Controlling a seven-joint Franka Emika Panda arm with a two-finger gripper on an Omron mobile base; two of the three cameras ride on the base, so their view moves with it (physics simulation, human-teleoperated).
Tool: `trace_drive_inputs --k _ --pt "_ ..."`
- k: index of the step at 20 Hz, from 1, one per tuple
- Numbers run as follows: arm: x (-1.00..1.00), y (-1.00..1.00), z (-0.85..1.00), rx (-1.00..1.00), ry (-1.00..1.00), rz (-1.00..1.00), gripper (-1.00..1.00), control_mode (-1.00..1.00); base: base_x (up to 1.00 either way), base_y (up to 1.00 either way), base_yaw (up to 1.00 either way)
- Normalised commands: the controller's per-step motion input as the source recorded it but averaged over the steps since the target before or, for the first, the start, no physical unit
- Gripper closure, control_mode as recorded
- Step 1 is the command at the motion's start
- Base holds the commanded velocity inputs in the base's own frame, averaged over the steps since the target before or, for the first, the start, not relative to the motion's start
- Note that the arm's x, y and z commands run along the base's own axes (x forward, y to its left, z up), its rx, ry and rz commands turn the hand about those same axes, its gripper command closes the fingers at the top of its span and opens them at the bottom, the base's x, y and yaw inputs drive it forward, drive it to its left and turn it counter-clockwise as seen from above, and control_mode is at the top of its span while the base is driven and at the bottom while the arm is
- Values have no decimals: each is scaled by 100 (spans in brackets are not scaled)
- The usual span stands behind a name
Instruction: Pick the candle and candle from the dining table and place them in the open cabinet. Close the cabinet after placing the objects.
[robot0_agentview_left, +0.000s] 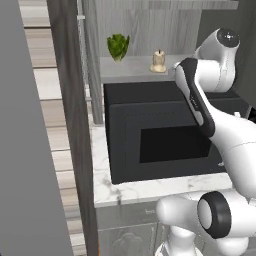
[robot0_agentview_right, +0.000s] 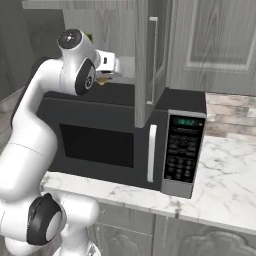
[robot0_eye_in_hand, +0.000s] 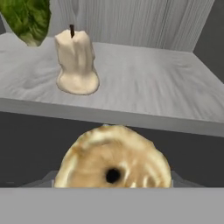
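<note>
Up by the cabinet shelf (robot0_eye_in_hand: 144, 94), the gripper (robot0_agentview_right: 103, 78) has its jaws closed around the squat tan-gold candle (robot0_eye_in_hand: 113, 159). From the hand view that candle sits right up against the camera, its round top with a dark centre hole facing outward, held just short of the shelf's front edge and a little below it. In the right base view a sliver of tan shows under the white hand, above the top of the black microwave (robot0_agentview_right: 120, 135).

On the pale grey shelf stands the cream candle (robot0_eye_in_hand: 76, 63), upright on its wider melted base with a dark wick at the top; the left base view shows it (robot0_agentview_left: 158, 61) toward the right part of the shelf. Beside it, farther left on the same shelf, is a leafy green plant (robot0_agentview_left: 118, 46), apart from the candle. The held candle and the standing one are near each other but not touching.

The cabinet (robot0_agentview_right: 210, 35) is grey wood-grain, and its tall door (robot0_agentview_right: 148, 55) stands open, edge-on to the right base view, hanging down in front of the microwave. The microwave rests on a white marble counter (robot0_agentview_right: 225, 175) directly under the shelf, with its keypad on the right side.
</note>
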Motion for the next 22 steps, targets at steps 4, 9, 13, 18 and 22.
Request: trace_drive_inputs --k 4,9,13,18,22 --pt "19 -14 0 0 0 0 100 -100 0 0 0" --pt "12 -17 0 0 0 0 100 -100 0 0 0" --pt "15 -2 1 0 0 0 100 -100 0 0 0" --pt "23 0 4 0 0 0 100 -100 0 0 0" --pt "27 0 0 0 0 0 100 -100 0 0 0"
